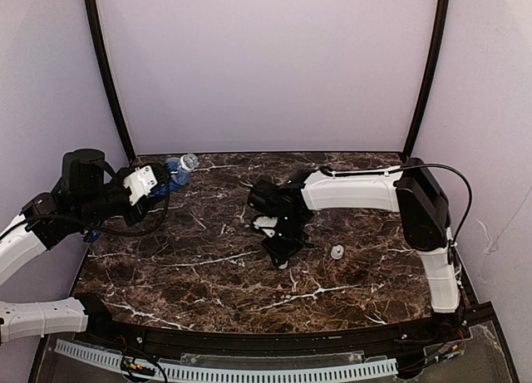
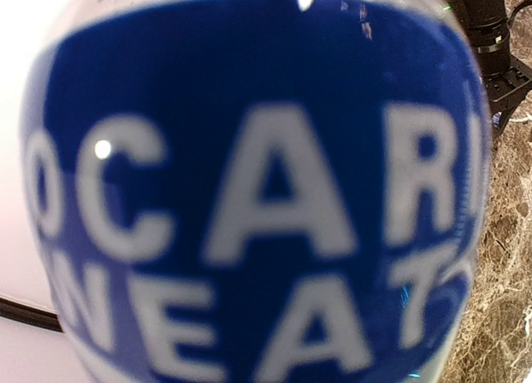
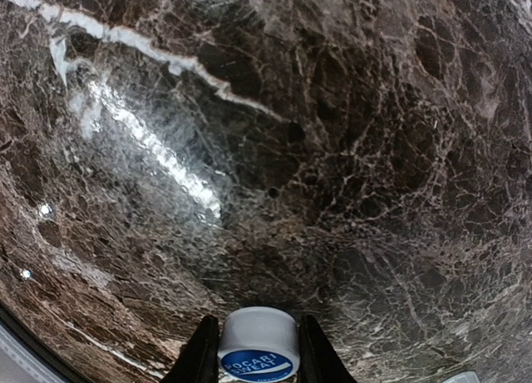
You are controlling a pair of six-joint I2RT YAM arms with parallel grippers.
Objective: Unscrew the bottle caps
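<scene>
A clear bottle with a blue wrap label hangs above the table's back left corner, my left gripper shut on its body. Its neck points back and right and shows no cap. In the left wrist view the blue label fills the frame and hides the fingers. Near the table's middle my right gripper points down, close above the marble. It is shut on a white bottle cap with a blue printed top, one dark finger on each side.
A second white cap lies loose on the marble table, just right of the right gripper. Black frame posts stand at the back corners against pale walls. A small blue item peeks out by the left arm.
</scene>
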